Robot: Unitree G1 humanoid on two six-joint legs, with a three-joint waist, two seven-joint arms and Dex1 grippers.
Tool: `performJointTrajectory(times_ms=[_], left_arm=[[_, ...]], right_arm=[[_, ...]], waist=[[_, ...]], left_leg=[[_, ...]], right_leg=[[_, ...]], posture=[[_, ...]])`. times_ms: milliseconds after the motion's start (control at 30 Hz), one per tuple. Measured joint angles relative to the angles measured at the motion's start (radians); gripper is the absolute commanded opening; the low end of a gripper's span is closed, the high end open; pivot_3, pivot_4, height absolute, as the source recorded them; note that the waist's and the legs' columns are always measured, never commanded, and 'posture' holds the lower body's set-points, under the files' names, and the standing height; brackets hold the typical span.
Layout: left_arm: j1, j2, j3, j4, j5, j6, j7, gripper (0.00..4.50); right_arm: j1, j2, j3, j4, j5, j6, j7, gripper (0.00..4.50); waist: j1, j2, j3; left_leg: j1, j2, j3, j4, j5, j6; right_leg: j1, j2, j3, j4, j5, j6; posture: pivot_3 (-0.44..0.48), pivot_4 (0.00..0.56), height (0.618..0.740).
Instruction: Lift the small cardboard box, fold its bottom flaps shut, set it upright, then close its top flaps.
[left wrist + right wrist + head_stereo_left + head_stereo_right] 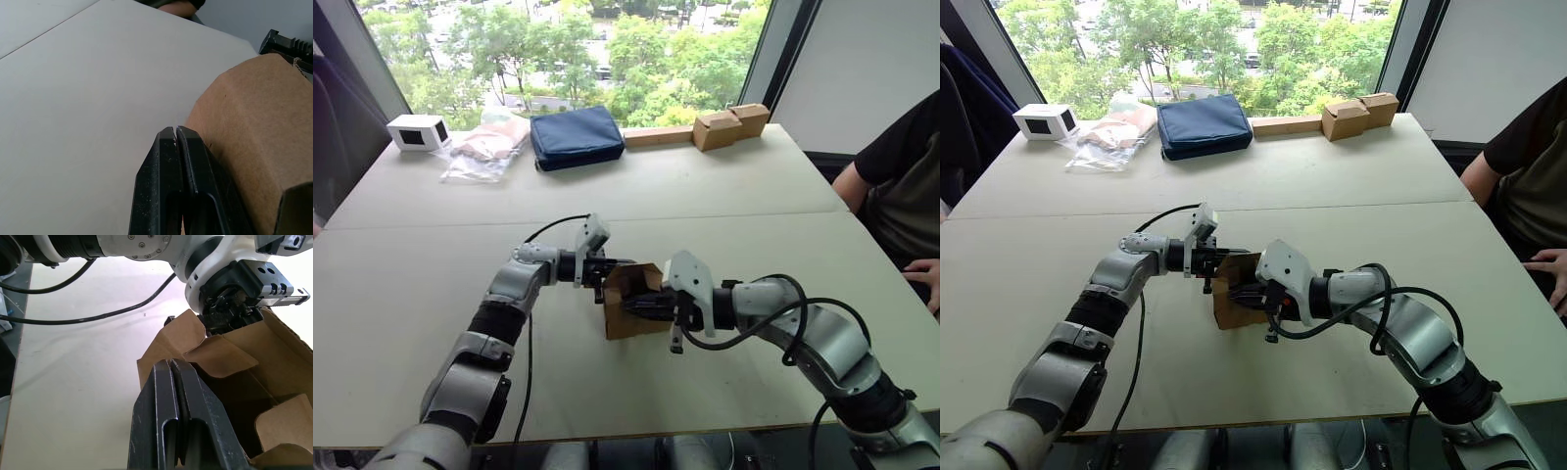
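The small cardboard box [631, 304] rests near the middle of the bench [431, 255], its open end facing up. That gripper's fingers [177, 431], pressed together, reach into the opening among loose flaps [220, 356]. The left gripper [606, 274], fingers pressed together, touches the box's far wall.

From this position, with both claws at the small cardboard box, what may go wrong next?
1. Both claws look shut and pressed against the small cardboard box, not gripping it; the left claw lies along an outer wall. The box may slide on the table.
2. The right claw sits at the open end among partly bent flaps; pushing further may crush one inward.
3. The left claw's mount is close to those flaps, so the claws may collide.
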Motion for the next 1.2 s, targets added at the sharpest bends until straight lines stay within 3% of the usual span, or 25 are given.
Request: performJointTrajectory(times_ms=[433,633,867,967,1133,1200], left_arm=[[0.031,0.0,0.007,-0.001,0.001,0.0,0.041,0.05],[0.079,0.065,0.077,-0.037,-0.007,0.016,0.095,0.05],[0.248,0.23,0.204,-0.352,-0.095,0.164,0.15,0.05],[0.39,0.313,0.263,-0.625,-0.195,0.317,0.176,0.05],[0.543,0.343,0.333,-0.891,-0.409,0.544,0.236,0.05],[0.581,0.344,0.336,-0.944,-0.44,0.576,0.266,0.05]], right_arm=[[0.0,0.048,0.03,0.112,-0.081,-0.066,0.039,0.0],[-0.009,0.055,0.03,0.137,-0.091,-0.086,0.061,0.0],[-0.013,0.073,0.023,0.152,-0.089,-0.088,0.073,0.0],[-0.009,0.082,0.008,0.156,-0.081,-0.085,0.075,0.0],[-0.011,0.097,-0.006,0.178,-0.08,-0.087,0.083,0.0],[-0.012,0.103,-0.006,0.189,-0.08,-0.09,0.087,0.0]], waist=[[-0.001,0.0,0.0],[-0.009,0.0,0.0],[-0.02,0.0,0.0],[-0.018,0.0,0.0],[-0.017,0.0,0.0],[-0.018,0.0,0.0]], left_leg=[[0.0,0.0,0.0,0.0,0.0,0.0],[0.0,0.001,0.0,0.0,0.0,0.0],[0.0,0.001,0.0,-0.001,0.0,0.0],[0.0,0.001,-0.001,-0.001,0.0,0.0],[0.001,0.001,-0.001,-0.001,0.0,0.0],[0.001,0.001,-0.001,-0.001,0.0,0.0]], right_leg=[[0.0,0.0,0.0,0.0,0.0,0.0],[0.0,0.0,0.0,0.001,0.0,0.0],[-0.001,-0.003,0.001,0.0,0.0,0.0],[0.0,-0.004,0.001,0.0,0.0,0.0],[0.001,-0.006,0.001,0.0,0.0,0.0],[0.001,-0.006,0.001,0.0,0.0,0.0]], posture=[[0.0,0.15,0.74],[0.0,0.15,0.74],[0.0,0.15,0.74],[0.0,0.15,0.74],[0.0,0.15,0.74],[0.0,0.15,0.74]])
